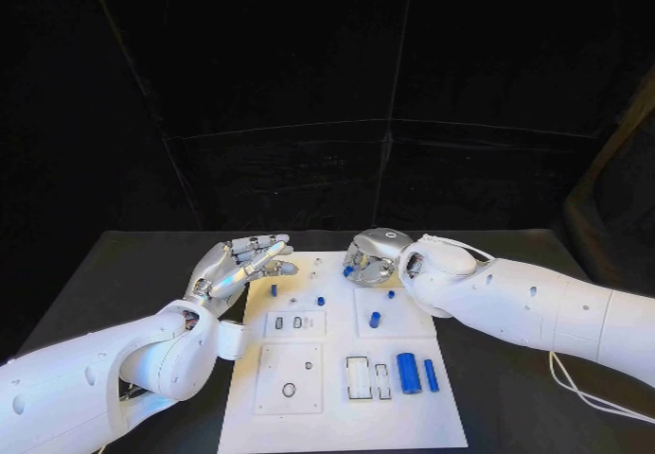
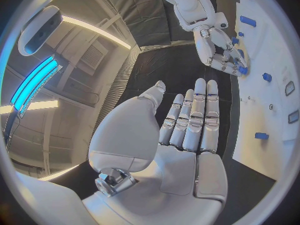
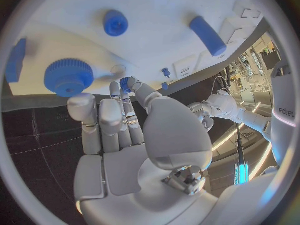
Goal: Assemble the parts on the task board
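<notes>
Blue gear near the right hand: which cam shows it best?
Right wrist view: the blue gear is large, its teeth plain, on the task board by the right hand. In the head view the hand covers that spot; in the left wrist view, small blue shows at its fingertips, too small to identify.

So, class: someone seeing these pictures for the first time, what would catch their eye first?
Probably the white task board on the black table, dotted with small blue parts such as the blue cylinder near its front. Next, the two silver hands at its far end: the left hand open, palm sideways beside the board, and the right hand reaching down over it.
</notes>
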{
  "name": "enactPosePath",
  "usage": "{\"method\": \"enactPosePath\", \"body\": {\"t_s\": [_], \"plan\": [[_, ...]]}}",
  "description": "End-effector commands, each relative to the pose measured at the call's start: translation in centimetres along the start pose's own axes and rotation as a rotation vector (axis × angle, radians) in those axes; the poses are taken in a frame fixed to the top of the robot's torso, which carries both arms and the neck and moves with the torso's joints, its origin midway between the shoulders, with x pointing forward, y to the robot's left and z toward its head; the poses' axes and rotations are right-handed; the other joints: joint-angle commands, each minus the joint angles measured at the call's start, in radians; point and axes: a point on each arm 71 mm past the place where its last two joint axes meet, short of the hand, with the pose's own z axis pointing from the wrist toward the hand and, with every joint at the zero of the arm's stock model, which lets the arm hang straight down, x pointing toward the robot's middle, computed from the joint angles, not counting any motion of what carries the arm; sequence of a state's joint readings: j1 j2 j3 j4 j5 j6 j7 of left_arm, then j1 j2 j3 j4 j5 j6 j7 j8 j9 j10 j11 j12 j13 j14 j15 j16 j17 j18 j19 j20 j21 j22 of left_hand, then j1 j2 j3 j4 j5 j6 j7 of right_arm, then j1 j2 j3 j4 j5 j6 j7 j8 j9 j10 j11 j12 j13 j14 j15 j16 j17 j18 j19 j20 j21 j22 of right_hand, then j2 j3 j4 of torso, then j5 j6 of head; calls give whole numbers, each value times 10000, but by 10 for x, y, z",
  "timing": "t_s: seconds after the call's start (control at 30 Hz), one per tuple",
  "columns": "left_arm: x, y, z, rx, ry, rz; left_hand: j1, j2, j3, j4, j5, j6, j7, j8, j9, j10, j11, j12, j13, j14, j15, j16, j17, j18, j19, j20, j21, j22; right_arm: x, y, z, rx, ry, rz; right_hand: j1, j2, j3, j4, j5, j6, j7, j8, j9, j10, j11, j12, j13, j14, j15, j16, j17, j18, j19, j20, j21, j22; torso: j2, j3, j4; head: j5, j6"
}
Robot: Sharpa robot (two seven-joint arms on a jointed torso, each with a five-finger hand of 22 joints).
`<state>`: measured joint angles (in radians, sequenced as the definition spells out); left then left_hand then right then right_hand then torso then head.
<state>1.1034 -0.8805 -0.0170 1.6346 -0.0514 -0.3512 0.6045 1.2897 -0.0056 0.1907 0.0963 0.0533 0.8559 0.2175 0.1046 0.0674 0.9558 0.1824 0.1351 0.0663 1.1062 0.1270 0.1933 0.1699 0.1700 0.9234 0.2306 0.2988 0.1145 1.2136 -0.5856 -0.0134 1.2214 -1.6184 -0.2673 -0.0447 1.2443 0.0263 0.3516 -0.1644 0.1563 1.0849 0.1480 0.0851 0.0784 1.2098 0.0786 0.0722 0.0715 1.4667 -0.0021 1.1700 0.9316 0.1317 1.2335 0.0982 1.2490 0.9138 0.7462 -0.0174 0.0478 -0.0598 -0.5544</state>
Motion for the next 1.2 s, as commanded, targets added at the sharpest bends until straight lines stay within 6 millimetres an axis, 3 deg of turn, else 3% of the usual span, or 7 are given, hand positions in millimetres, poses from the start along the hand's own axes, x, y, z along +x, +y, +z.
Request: {"method": "enactPosePath", "body": {"t_s": [0.03,0.2,0.67,0.83,0.97,1.2], "plan": [[1,-2,1,49,129,-44,19,64,1,-78,2,86,212,-61,-9,-27,21,-32,-15,-28,11,-47,10,128,-6,58,-21,-15,-7,1,4,308,-898,214,-23,17,-6,66,13,114,-9,22,22,85,-14,17,8,224,-47,38,23,-78,78,11,43,15,21,-4,25,7,17],[1,-3,1,69,136,-33,19,64,1,-78,2,86,212,-61,-9,-27,21,-32,-15,-28,11,-47,10,128,-6,58,-21,-15,-10,4,12,376,-1134,204,-23,17,-6,66,13,114,-9,22,22,85,-14,17,8,224,-47,38,23,-78,78,11,43,15,88,-31,62,17,65],[1,-4,4,73,157,-22,20,62,0,-89,1,85,213,-65,-9,-30,22,-37,-15,-27,12,-51,15,128,-5,59,-23,-18,-16,19,31,349,-1489,204,-32,-55,56,139,16,95,-2,-14,18,56,-5,-37,-5,212,-39,92,45,-81,74,6,81,49,269,-153,167,-98,132],[1,-4,5,62,156,-19,20,62,0,-89,1,85,213,-65,-9,-30,22,-37,-15,-27,12,-51,15,128,-5,59,-23,-18,-15,22,35,320,-1450,194,-31,-57,58,140,17,95,-2,-15,18,55,-5,-38,-5,212,-39,94,48,-80,72,6,80,46,282,-172,186,-119,153],[2,-4,5,52,167,-24,20,62,0,-89,1,85,213,-65,-9,-30,22,-37,-15,-27,12,-51,15,128,-5,59,-23,-18,-15,25,37,302,-1455,202,-31,-61,61,144,16,93,-1,-17,18,53,-4,-41,-6,211,-38,99,52,-81,73,6,83,51,296,-157,188,-92,154],[2,-3,6,26,163,-20,23,64,1,-99,1,83,213,-69,-10,-33,23,-43,-15,-25,12,-55,19,128,-4,60,-24,-21,-13,27,41,303,-1320,192,-31,-69,67,150,16,90,2,-21,17,50,-3,-45,-7,211,-37,106,57,-82,74,6,89,59,304,-168,196,-83,142]]}}
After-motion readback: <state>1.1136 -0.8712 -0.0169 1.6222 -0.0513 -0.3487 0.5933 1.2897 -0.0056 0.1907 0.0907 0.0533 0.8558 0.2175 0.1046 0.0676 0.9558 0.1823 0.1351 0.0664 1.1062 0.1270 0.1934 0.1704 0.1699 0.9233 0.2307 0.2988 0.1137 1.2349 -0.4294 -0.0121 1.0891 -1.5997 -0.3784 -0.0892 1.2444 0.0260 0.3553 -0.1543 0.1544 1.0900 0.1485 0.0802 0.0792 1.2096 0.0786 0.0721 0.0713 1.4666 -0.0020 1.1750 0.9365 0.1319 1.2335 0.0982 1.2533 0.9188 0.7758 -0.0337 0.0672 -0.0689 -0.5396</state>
